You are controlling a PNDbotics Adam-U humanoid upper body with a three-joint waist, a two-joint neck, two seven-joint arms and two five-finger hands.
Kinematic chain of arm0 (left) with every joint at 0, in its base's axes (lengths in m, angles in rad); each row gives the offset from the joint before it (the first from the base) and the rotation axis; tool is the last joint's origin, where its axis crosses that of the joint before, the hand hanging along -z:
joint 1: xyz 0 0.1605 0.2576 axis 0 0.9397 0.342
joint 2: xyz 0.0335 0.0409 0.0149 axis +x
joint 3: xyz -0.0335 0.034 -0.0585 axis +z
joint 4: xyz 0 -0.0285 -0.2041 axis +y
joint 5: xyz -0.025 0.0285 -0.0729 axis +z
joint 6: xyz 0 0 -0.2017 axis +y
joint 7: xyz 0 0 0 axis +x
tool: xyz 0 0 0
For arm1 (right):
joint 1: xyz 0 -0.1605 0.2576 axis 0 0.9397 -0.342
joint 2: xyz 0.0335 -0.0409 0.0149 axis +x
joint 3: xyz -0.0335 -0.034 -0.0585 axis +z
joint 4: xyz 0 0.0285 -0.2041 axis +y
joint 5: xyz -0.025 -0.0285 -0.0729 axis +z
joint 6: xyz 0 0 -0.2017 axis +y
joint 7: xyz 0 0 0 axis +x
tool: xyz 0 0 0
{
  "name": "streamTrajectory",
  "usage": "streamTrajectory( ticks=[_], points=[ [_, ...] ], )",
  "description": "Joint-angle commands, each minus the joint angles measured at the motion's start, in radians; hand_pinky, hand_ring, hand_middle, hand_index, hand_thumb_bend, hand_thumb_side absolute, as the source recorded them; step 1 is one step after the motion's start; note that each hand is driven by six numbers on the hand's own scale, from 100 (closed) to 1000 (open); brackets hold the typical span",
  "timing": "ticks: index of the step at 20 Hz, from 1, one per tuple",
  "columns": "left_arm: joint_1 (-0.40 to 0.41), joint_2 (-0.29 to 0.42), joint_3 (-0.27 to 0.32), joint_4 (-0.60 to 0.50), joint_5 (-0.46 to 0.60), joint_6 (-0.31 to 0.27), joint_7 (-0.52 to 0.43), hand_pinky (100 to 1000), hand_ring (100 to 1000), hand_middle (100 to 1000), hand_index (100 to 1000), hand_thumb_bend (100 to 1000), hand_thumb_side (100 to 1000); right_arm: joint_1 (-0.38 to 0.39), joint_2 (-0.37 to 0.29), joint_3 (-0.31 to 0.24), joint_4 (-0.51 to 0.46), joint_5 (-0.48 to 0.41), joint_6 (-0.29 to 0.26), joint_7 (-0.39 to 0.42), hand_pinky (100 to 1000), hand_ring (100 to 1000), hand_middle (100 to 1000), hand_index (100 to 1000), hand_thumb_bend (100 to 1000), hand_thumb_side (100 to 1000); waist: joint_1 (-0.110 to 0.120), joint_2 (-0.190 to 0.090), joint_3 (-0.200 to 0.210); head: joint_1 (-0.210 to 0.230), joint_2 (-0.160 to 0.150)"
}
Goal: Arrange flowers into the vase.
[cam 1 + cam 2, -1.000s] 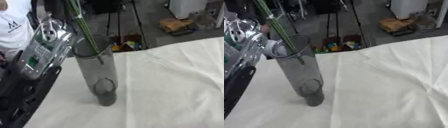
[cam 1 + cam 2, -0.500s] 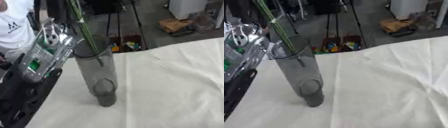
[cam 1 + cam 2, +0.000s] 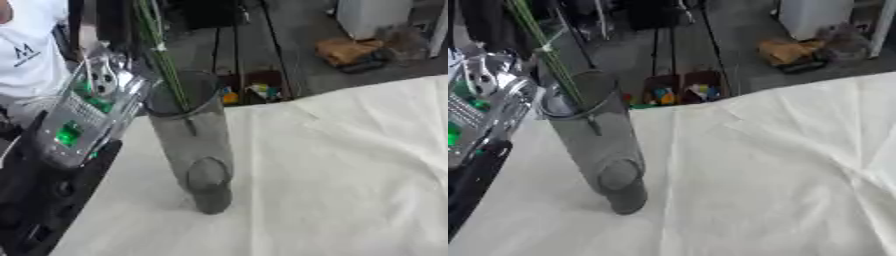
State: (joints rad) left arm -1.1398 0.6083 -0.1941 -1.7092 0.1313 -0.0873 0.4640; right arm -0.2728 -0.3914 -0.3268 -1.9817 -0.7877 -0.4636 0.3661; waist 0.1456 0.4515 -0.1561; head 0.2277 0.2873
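Note:
A tall grey see-through vase (image 3: 194,145) stands on the white cloth (image 3: 332,170). Thin green flower stems (image 3: 162,60) rise out of its mouth, lean left and run off the top of the picture; their blooms are hidden. My left hand (image 3: 103,82) shows as a blurred silver shape just left of the vase's rim, on top of the silver forearm with a green light (image 3: 68,135). Whether the hand touches the stems or the vase cannot be made out. My right hand is in no view.
The table's far edge runs behind the vase, with floor clutter beyond: black stand legs (image 3: 658,45), a brown box (image 3: 350,50) and small coloured items (image 3: 684,92). A person in a white shirt (image 3: 31,55) stands at the far left. The creased cloth spreads to the right.
My left forearm and hand have sunk slightly beside the vase. The vase stands as before, but the stems have sunk slightly deeper into it and shifted left.

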Motion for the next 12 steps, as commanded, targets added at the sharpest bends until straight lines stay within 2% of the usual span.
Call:
streamTrajectory(
  ticks=[1,5,12],
  points=[
    [-0.004,0.04,-0.007,0.001,0.001,0.012,-0.012,379,366,357,100,100,868,-0.006,-0.012,-0.011,-0.018,0.005,0.002,-0.003,604,728,621,742,100,1000,-0.012,-0.024,0.004,0.0,-0.011],
    [0.0,0.044,-0.005,0.008,0.021,0.036,-0.053,399,370,368,103,100,869,-0.004,-0.011,-0.012,-0.018,0.004,0.003,-0.008,605,728,621,741,100,1000,-0.015,-0.027,0.009,-0.002,-0.011],
    [0.008,0.037,-0.004,0.024,0.049,0.066,-0.061,390,360,372,187,100,888,-0.005,-0.011,-0.014,-0.018,0.004,0.001,-0.015,605,728,621,741,100,1000,-0.017,-0.029,0.008,-0.004,-0.014]
  ],
)
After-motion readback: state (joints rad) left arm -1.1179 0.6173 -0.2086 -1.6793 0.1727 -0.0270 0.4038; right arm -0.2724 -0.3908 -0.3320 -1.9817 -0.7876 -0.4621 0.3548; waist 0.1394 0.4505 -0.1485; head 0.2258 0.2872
